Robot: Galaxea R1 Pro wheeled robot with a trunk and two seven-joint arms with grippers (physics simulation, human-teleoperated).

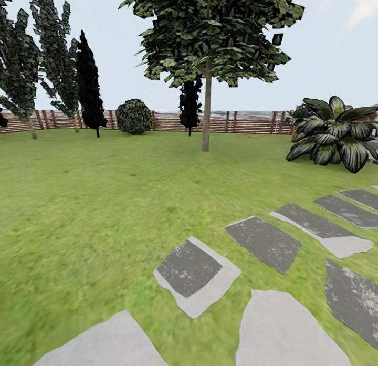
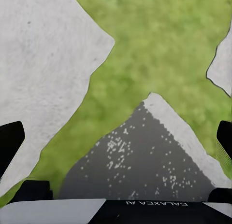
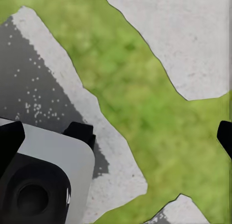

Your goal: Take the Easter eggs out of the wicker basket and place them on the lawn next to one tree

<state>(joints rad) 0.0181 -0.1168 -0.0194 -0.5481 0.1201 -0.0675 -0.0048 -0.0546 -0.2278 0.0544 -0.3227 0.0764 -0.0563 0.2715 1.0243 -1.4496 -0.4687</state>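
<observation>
The Easter eggs and the wicker basket are out of view. A tall tree (image 1: 206, 119) with a pale straight trunk and a leafy canopy stands far ahead on the lawn (image 1: 94, 198), in front of the slat fence. In the left wrist view my left gripper (image 2: 116, 139) is open, its black fingertips (image 2: 9, 142) wide apart over a dark stone slab and grass, with nothing between them. My right gripper (image 3: 118, 137) is also open and empty, above grass and pale slabs.
Grey stepping slabs (image 1: 197, 274) run from the near ground to the right. A big broad-leaved plant (image 1: 336, 132) sits at the right. Dark cypress trees (image 1: 89, 87) and a round bush (image 1: 134, 116) line the wooden fence (image 1: 247, 122). Part of my grey-and-black body (image 3: 38, 185) shows in the right wrist view.
</observation>
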